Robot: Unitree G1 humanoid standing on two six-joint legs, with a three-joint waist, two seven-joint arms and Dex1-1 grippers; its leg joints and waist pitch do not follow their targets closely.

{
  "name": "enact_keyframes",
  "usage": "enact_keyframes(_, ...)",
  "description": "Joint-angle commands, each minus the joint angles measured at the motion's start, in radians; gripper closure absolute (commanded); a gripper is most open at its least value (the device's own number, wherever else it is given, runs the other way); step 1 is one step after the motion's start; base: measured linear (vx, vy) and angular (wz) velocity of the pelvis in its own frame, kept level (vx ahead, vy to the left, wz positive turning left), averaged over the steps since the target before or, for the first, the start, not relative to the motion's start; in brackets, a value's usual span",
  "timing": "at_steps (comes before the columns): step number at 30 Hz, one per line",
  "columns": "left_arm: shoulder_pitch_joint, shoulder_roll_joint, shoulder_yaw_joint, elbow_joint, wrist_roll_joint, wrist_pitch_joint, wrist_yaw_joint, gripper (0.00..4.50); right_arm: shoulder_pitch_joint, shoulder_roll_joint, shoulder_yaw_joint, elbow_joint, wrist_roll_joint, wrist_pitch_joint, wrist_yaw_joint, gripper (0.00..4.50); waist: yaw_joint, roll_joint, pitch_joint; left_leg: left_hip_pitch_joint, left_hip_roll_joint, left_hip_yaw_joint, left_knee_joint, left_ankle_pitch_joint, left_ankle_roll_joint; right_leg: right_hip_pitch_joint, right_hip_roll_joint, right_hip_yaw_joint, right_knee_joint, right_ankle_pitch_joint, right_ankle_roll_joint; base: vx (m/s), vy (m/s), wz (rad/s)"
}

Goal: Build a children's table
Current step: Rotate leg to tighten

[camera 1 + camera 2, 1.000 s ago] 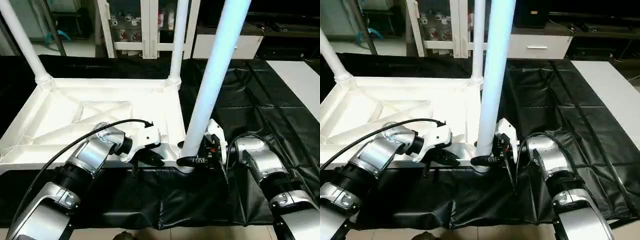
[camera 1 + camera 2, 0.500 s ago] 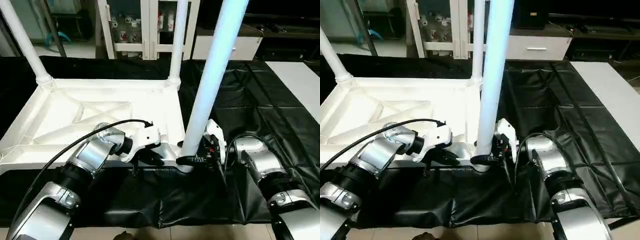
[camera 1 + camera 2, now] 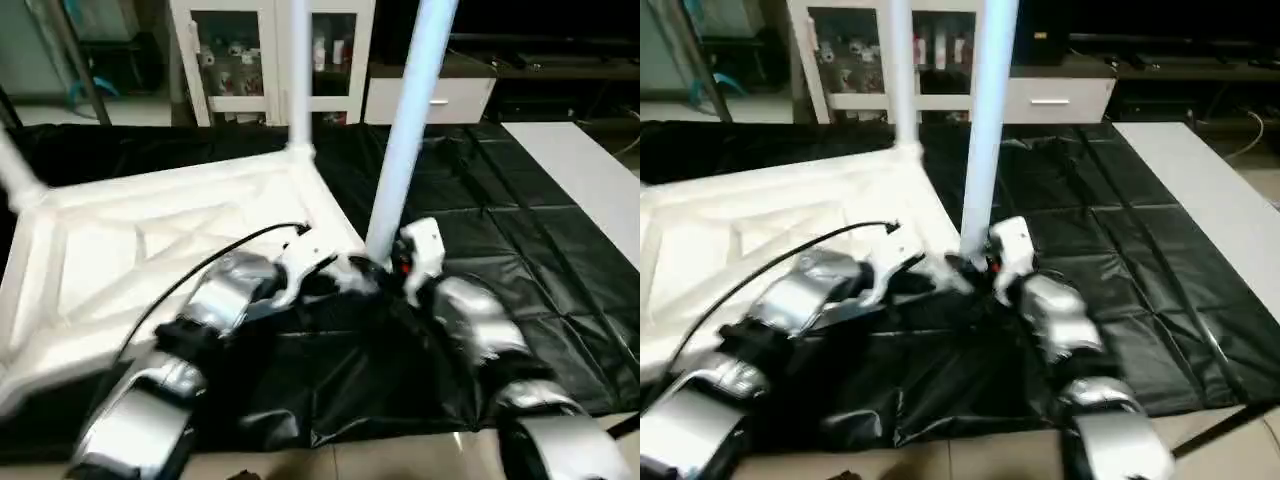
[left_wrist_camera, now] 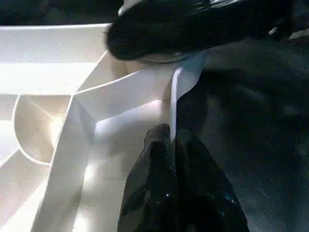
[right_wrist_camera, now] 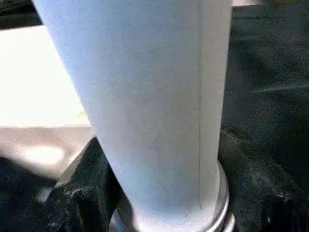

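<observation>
Right fingers [image 5: 79, 193] clamp the near-right leg [image 3: 405, 140] base; left gripper [image 4: 171, 145] closed, apparently touching tabletop [image 3: 120, 250] rim.

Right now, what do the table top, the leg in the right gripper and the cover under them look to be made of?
Table top: white moulded plastic, by its cast ribs and soft sheen. Leg in the right gripper: smooth white tube with a faint lengthwise seam, likely the same plastic. Cover: thin black sheet, glossy and creased; probably plastic film, possibly coated fabric.
</observation>
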Motion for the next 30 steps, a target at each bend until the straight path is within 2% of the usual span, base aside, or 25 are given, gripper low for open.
enact_keyframes(1, -0.016, -0.038, 0.012, 0.072, 0.016, -0.017, 0.135, 4.50, -0.006, 0.058, 0.036, 0.059, -0.062, 0.026, -0.125, 1.91, -0.004, 0.000, -0.047, 0.013, 0.037, -0.036, -0.096, -0.406, -0.042, 0.023, -0.066, 0.037, -0.094, -0.449, -0.156, 0.000, 0.000, 0.00)
enact_keyframes(2, -0.034, -0.044, 0.017, 0.098, 0.024, -0.048, 0.177, 4.50, -0.021, 0.071, 0.024, 0.072, -0.064, 0.028, -0.200, 1.91, -0.006, 0.000, -0.049, 0.010, 0.035, -0.034, -0.095, -0.386, -0.030, 0.024, -0.066, 0.038, -0.095, -0.429, -0.158, 0.000, 0.000, 0.00)
enact_keyframes(3, -0.053, -0.052, 0.025, 0.126, 0.031, -0.082, 0.222, 4.50, -0.034, 0.085, 0.010, 0.083, -0.072, 0.021, -0.302, 1.91, -0.005, 0.007, -0.050, 0.015, 0.036, -0.032, -0.094, -0.388, -0.025, 0.018, -0.065, 0.040, -0.098, -0.424, -0.159, 0.000, 0.000, 0.00)
enact_keyframes(4, -0.066, -0.057, 0.029, 0.145, 0.035, -0.104, 0.251, 4.50, -0.042, 0.093, 0.001, 0.092, -0.077, 0.012, -0.368, 1.91, -0.006, 0.006, -0.048, 0.017, 0.034, -0.030, -0.093, -0.392, -0.026, 0.014, -0.063, 0.041, -0.100, -0.423, -0.159, 0.000, 0.000, 0.00)
enact_keyframes(5, -0.066, -0.057, 0.029, 0.145, 0.035, -0.104, 0.251, 4.50, -0.042, 0.093, 0.001, 0.092, -0.077, 0.012, -0.368, 1.91, -0.007, 0.005, -0.049, 0.017, 0.035, -0.031, -0.094, -0.391, -0.030, 0.015, -0.063, 0.041, -0.099, -0.417, -0.159, 0.000, 0.000, 0.00)
enact_keyframes(7, -0.089, -0.064, 0.024, 0.171, 0.047, -0.152, 0.273, 4.50, -0.057, 0.110, 0.002, 0.108, -0.096, -0.015, -0.452, 1.91, -0.002, 0.003, -0.054, 0.014, 0.035, -0.027, -0.094, -0.357, -0.024, 0.019, -0.063, 0.042, -0.093, -0.343, -0.168, 0.000, 0.000, 0.00)
enact_keyframes(8, -0.102, -0.069, 0.021, 0.193, 0.052, -0.182, 0.266, 4.50, -0.071, 0.125, -0.009, 0.122, -0.091, -0.059, -0.481, 1.93, 0.001, -0.001, -0.058, 0.009, 0.035, -0.026, -0.092, -0.326, -0.014, 0.024, -0.063, 0.042, -0.086, -0.296, -0.176, 0.000, 0.000, 0.00)
enact_keyframes(9, -0.103, -0.069, 0.020, 0.194, 0.052, -0.183, 0.264, 4.50, -0.072, 0.126, -0.011, 0.122, -0.089, -0.062, -0.481, 1.94, 0.003, 0.001, -0.060, 0.007, 0.035, -0.025, -0.091, -0.310, -0.010, 0.024, -0.065, 0.043, -0.083, -0.274, -0.182, 0.000, 0.000, 0.00)
enact_keyframes(14, -0.095, -0.063, 0.008, 0.210, 0.052, -0.207, 0.222, 4.50, -0.088, 0.127, -0.051, 0.116, -0.051, -0.119, -0.465, 1.95, 0.012, 0.011, -0.075, -0.005, 0.033, -0.017, -0.068, -0.113, 0.065, 0.038, -0.056, 0.037, -0.044, 0.050, -0.249, 0.055, -0.010, 0.04)
enact_keyframes(15, -0.091, -0.061, 0.005, 0.211, 0.048, -0.215, 0.202, 4.50, -0.085, 0.122, -0.054, 0.104, -0.046, -0.135, -0.440, 1.95, 0.014, 0.016, -0.077, -0.009, 0.031, -0.018, -0.063, -0.075, 0.087, 0.041, -0.057, 0.035, -0.036, 0.106, -0.262, 0.000, 0.000, 0.00)
enact_keyframes(16, -0.088, -0.058, 0.002, 0.212, 0.048, -0.224, 0.188, 4.50, -0.072, 0.114, -0.043, 0.078, -0.051, -0.152, -0.403, 1.95, 0.014, 0.015, -0.077, -0.010, 0.031, -0.017, -0.062, -0.069, 0.097, 0.041, -0.057, 0.034, -0.036, 0.121, -0.266, 0.000, 0.000, 0.00)
enact_keyframes(17, -0.088, -0.058, 0.002, 0.212, 0.048, -0.224, 0.188, 4.50, -0.072, 0.114, -0.043, 0.078, -0.051, -0.152, -0.403, 1.61, 0.014, 0.012, -0.077, -0.011, 0.030, -0.015, -0.061, -0.077, 0.108, 0.043, -0.057, 0.034, -0.037, 0.121, -0.273, 0.000, 0.000, 0.00)
enact_keyframes(18, -0.088, -0.055, -0.001, 0.225, 0.052, -0.242, 0.178, 4.50, -0.040, 0.104, -0.019, 0.024, -0.062, -0.177, -0.333, 1.61, 0.014, 0.021, -0.075, -0.010, 0.032, -0.016, -0.061, -0.091, 0.113, 0.041, -0.059, 0.034, -0.039, 0.102, -0.276, 0.000, 0.000, 0.00)
enact_keyframes(19, -0.088, -0.054, -0.001, 0.227, 0.052, -0.244, 0.175, 4.50, -0.035, 0.101, -0.012, 0.014, -0.067, -0.181, -0.322, 1.24, 0.015, 0.022, -0.074, -0.009, 0.033, -0.015, -0.062, -0.105, 0.115, 0.040, -0.057, 0.033, -0.043, 0.087, -0.272, 0.000, 0.000, 0.00)
enact_keyframes(20, -0.088, -0.054, -0.001, 0.229, 0.052, -0.246, 0.171, 4.50, -0.028, 0.098, -0.004, 0.003, -0.072, -0.185, -0.310, 1.24, 0.017, 0.016, -0.073, -0.010, 0.034, -0.015, -0.063, -0.125, 0.113, 0.043, -0.057, 0.034, -0.045, 0.064, -0.266, 0.000, 0.000, 0.00)
enact_keyframes(21, -0.090, -0.051, -0.009, 0.249, 0.056, -0.277, 0.149, 4.50, 0.005, 0.084, 0.010, -0.050, -0.073, -0.189, -0.292, 1.21, 0.015, 0.021, -0.072, -0.009, 0.035, -0.015, -0.064, -0.133, 0.110, 0.042, -0.057, 0.034, -0.046, 0.043, -0.265, 0.000, 0.000, 0.00)
enact_keyframes(22, -0.090, -0.051, -0.009, 0.249, 0.056, -0.277, 0.149, 4.50, 0.005, 0.084, 0.010, -0.050, -0.073, -0.189, -0.292, 1.17, 0.016, 0.020, -0.069, -0.009, 0.035, -0.015, -0.066, -0.143, 0.109, 0.042, -0.056, 0.034, -0.050, 0.024, -0.256, 0.000, 0.000, 0.00)
enact_keyframes(23, -0.090, -0.050, -0.014, 0.258, 0.057, -0.290, 0.126, 4.50, 0.043, 0.065, 0.015, -0.117, -0.066, -0.174, -0.275, 1.17, 0.012, 0.019, -0.067, -0.010, 0.036, -0.017, -0.070, -0.167, 0.095, 0.043, -0.057, 0.035, -0.054, -0.021, -0.250, 0.000, 0.000, 0.00)
enact_keyframes(24, -0.090, -0.049, -0.018, 0.258, 0.057, -0.301, 0.108, 4.50, 0.068, 0.049, 0.023, -0.163, -0.063, -0.162, -0.254, 0.91, 0.010, 0.018, -0.066, -0.006, 0.036, -0.016, -0.070, -0.186, 0.083, 0.042, -0.057, 0.036, -0.057, -0.056, -0.239, 0.000, 0.000, 0.00)
enact_keyframes(25, -0.090, -0.048, -0.019, 0.257, 0.057, -0.306, 0.100, 4.50, 0.079, 0.043, 0.027, -0.184, -0.062, -0.157, -0.244, 0.91, 0.010, 0.016, -0.066, -0.008, 0.037, -0.018, -0.071, -0.188, 0.082, 0.044, -0.058, 0.036, -0.059, -0.067, -0.233, 0.000, 0.000, 0.00)
enact_keyframes(26, -0.091, -0.047, -0.022, 0.259, 0.056, -0.315, 0.079, 4.50, 0.118, 0.019, 0.040, -0.254, -0.050, -0.134, -0.186, 0.91, 0.008, 0.016, -0.066, -0.009, 0.037, -0.018, -0.073, -0.187, 0.076, 0.045, -0.058, 0.037, -0.061, -0.085, -0.231, 0.000, 0.000, 0.00)
enact_keyframes(27, -0.090, -0.046, -0.029, 0.260, 0.057, -0.334, 0.051, 4.50, 0.160, -0.005, 0.047, -0.324, -0.030, -0.103, -0.133, 0.91, 0.011, 0.019, -0.064, -0.006, 0.037, -0.018, -0.071, -0.189, 0.082, 0.043, -0.054, 0.037, -0.063, -0.088, -0.221, 0.000, 0.000, 0.00)
enact_keyframes(28, -0.090, -0.046, -0.029, 0.261, 0.057, -0.335, 0.050, 4.50, 0.162, -0.006, 0.048, -0.327, -0.029, -0.101, -0.131, 0.91, 0.014, 0.018, -0.065, -0.005, 0.039, -0.018, -0.072, -0.189, 0.085, 0.043, -0.056, 0.038, -0.064, -0.084, -0.218, 0.000, 0.000, 0.00)
enact_keyframes(29, -0.088, -0.044, -0.039, 0.267, 0.059, -0.373, 0.007, 4.50, 0.249, -0.066, 0.079, -0.460, 0.004, -0.042, -0.004, 0.91, 0.013, 0.017, -0.066, -0.008, 0.039, -0.019, -0.072, -0.178, 0.087, 0.046, -0.055, 0.038, -0.061, -0.070, -0.222, 0.000, 0.000, 0.00)
enact_keyframes(30, -0.086, -0.044, -0.045, 0.268, 0.054, -0.404, -0.032, 4.50, 0.322, -0.130, 0.112, -0.565, 0.034, 0.003, 0.099, 0.91, 0.022, 0.016, -0.064, -0.004, 0.042, -0.020, -0.072, -0.180, 0.094, 0.045, -0.056, 0.038, -0.065, -0.070, -0.215, 0.000, 0.000, 0.00)
